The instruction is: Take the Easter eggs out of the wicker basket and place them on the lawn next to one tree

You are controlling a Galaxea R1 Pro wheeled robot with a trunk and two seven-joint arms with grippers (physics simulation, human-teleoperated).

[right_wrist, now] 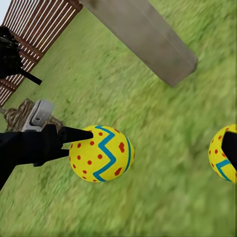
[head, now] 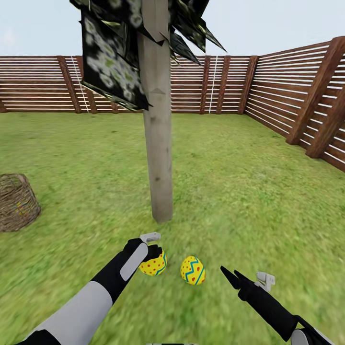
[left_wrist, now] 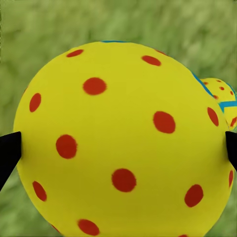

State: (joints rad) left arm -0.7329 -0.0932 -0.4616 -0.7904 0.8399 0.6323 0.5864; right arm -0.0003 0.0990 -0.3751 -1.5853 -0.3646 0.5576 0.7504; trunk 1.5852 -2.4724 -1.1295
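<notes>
— Left gripper (head: 154, 256)?
— Jaws closed around a yellow egg (head: 153, 263) with red dots, low over the lawn (head: 249, 191); up close, black fingertips (left_wrist: 9, 153) pressed to both sides of the egg (left_wrist: 123, 143).
— And the right gripper (head: 229, 277)?
— Jaws parted, holding nothing, hovering just above the grass to the right of a second egg (head: 192, 270).
— Second egg resting where?
— On the grass, just beside the held one and near the foot of the tree (head: 159, 143). Blue zigzag band and red dots plain to see. Same pair seen from the right wrist: held egg (right_wrist: 101, 153) in the left jaws, the other (right_wrist: 223, 154) at the frame's edge.
— Basket?
— Wicker basket (head: 17, 201) standing upright on the lawn, well apart to the left. Something yellowish inside, too faint to tell.
— Surroundings?
— Mottled green grass, brown slatted fence (head: 287, 86) all round, pale sky above, dark blocky leaves (head: 112, 57) hanging from the grey trunk.
</notes>
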